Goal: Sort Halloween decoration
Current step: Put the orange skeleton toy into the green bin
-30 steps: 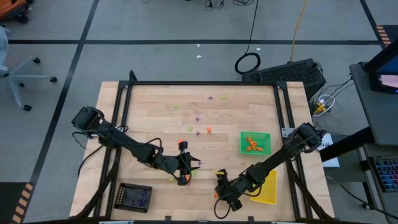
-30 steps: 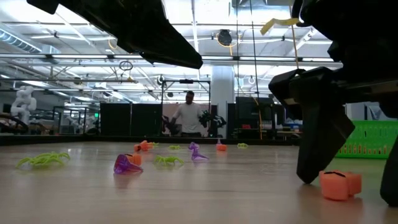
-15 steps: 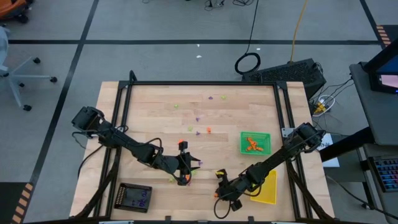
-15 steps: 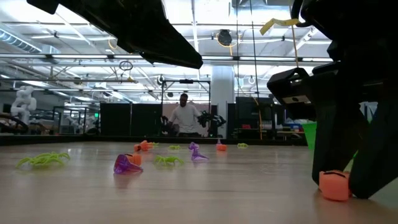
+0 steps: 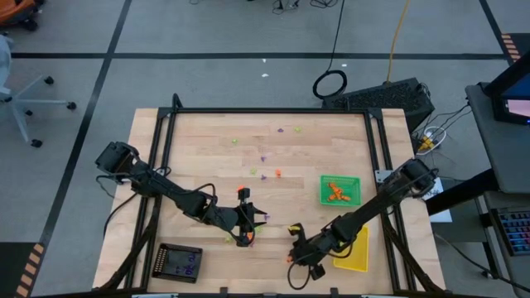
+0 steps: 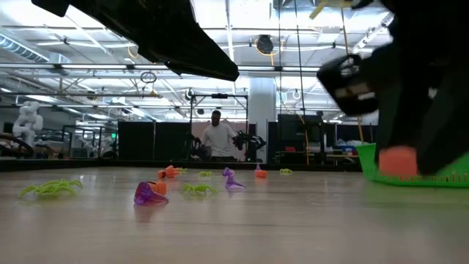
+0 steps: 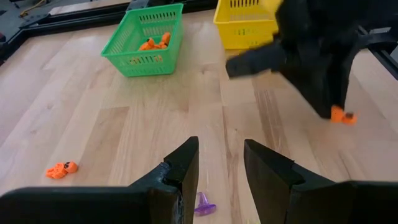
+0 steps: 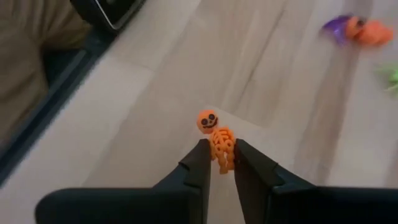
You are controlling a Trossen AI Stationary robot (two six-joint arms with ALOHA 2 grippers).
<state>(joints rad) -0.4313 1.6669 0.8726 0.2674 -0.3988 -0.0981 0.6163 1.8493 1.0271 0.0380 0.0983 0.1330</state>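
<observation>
Near the table's front edge, my right gripper [image 8: 217,163] pinches an orange skeleton [image 8: 219,144], lifted off the wood. My left gripper [image 7: 219,163] hovers beside it, fingers apart and empty, above a purple trinket [image 7: 203,205].

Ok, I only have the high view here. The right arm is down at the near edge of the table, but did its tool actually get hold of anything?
Observer: Yes. The right tool is shut on an orange skeleton trinket, pinched at its body.
Operator: Is it off the table?
Observer: The low view shows it lifted clear of the wood.
Operator: Which tray already holds orange pieces?
Observer: The green tray does; the yellow tray beside it shows none.
Operator: And the left tool?
Observer: The left tool is open and empty, above a purple trinket.
</observation>
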